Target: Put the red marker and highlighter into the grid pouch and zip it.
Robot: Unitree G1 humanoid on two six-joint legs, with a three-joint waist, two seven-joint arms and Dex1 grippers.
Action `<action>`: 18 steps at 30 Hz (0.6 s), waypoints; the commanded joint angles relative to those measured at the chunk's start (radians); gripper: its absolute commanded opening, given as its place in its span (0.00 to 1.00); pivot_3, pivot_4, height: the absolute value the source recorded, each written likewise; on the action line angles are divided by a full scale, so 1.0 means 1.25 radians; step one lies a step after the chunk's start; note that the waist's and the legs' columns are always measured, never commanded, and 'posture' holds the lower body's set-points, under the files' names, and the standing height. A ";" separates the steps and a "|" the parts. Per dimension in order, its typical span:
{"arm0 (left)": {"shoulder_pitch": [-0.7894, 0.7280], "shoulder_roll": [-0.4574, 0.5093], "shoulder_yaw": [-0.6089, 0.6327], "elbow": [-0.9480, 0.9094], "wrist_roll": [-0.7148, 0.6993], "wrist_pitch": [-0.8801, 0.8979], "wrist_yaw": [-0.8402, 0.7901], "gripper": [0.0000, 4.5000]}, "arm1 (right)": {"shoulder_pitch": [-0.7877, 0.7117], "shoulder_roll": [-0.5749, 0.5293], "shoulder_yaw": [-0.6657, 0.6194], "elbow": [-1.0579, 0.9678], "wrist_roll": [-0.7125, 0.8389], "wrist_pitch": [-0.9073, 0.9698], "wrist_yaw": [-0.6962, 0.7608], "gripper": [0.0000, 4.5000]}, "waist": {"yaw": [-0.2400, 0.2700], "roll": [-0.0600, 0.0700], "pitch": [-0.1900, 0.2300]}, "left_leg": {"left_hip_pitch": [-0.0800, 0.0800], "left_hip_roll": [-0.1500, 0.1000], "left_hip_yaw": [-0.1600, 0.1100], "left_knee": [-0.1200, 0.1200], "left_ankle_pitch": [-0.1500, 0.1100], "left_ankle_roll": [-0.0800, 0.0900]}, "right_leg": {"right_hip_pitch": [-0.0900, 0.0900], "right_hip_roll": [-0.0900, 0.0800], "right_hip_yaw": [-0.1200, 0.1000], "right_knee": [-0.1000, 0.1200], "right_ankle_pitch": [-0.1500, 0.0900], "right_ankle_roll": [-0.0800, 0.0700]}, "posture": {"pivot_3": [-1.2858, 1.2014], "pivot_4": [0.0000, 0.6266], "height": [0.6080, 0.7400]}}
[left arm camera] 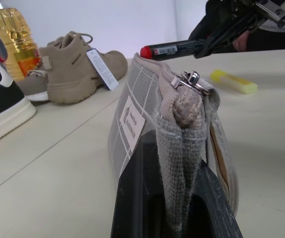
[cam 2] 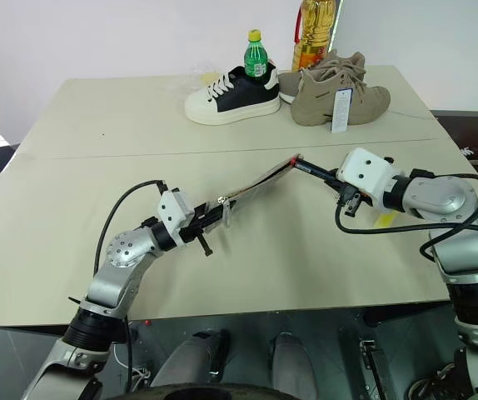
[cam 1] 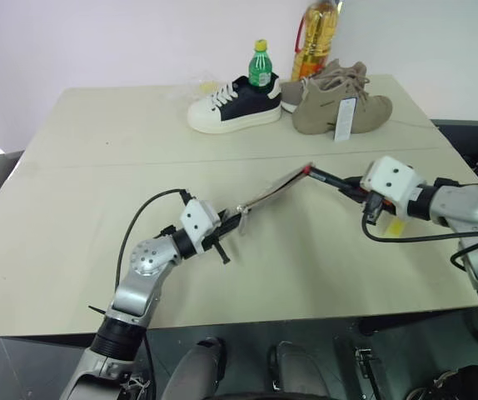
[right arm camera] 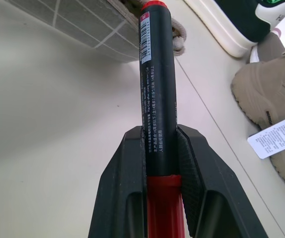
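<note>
Your left gripper (cam 1: 237, 223), left of centre in the head view, has its fingers clenched on one end of the grid pouch (cam 1: 274, 191), which hangs off the worktop (cam 1: 97, 158) and stretches up and right toward frame centre. Your right gripper (cam 1: 345, 185), right of centre, has its fingers grasping the red marker (right arm camera: 157, 89) around the lower part of its barrel, the red tip sitting right at the pouch's far end. The highlighter (left arm camera: 233, 82) lies on the worktop just below the right wrist in the head view, untouched.

The main risk is that the tip meets fabric instead of an opening. In the left wrist view the zipper pull (left arm camera: 190, 81) sits near the held end, and I cannot tell how far the mouth gapes at the marker's end. Push on and the pouch will likely buckle or swing away, since only one end is pinned. A hard shove could also slide the marker back through your fingers or drag the fabric out of the left grip. Let go early and the marker rolls across the worktop, perhaps knocking the highlighter toward the right edge.
</note>
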State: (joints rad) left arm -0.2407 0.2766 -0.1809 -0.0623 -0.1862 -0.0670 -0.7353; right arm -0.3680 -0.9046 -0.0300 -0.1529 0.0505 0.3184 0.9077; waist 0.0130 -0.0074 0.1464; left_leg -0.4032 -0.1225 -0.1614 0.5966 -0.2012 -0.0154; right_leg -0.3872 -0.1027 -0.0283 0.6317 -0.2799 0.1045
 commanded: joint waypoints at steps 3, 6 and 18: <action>-0.009 0.009 -0.010 -0.031 0.001 -0.016 -0.014 0.00 | -0.019 -0.026 0.024 -0.030 -0.031 -0.042 0.014 0.07 | 0.000 0.000 0.000 | 0.000 0.000 0.000 0.000 0.000 0.000 | 0.000 0.000 0.000 0.000 0.000 0.000 | 0.52 0.24 0.99; -0.013 0.019 -0.017 -0.032 0.007 -0.022 -0.028 0.00 | -0.022 -0.048 0.052 -0.042 -0.064 -0.098 0.031 0.07 | 0.000 0.000 0.000 | 0.000 0.000 0.000 0.000 0.000 0.000 | 0.000 0.000 0.000 0.000 0.000 0.000 | 0.52 0.24 0.99; -0.059 0.073 -0.047 -0.025 -0.008 -0.027 -0.138 0.00 | -0.078 -0.043 0.198 -0.089 -0.185 -0.325 0.095 0.07 | -0.001 0.000 0.000 | 0.000 0.000 0.000 0.000 0.000 0.000 | 0.000 0.000 0.000 0.000 0.000 0.000 | 0.52 0.24 0.99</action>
State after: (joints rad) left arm -0.2913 0.3697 -0.2243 -0.0607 -0.1764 -0.0820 -0.8867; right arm -0.4439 -0.9632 0.2092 -0.2335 -0.1678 -0.0511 1.0215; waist 0.0113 -0.0073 0.1463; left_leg -0.4031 -0.1224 -0.1615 0.5964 -0.2012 -0.0155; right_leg -0.3875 -0.1025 -0.0283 0.6318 -0.2799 0.1045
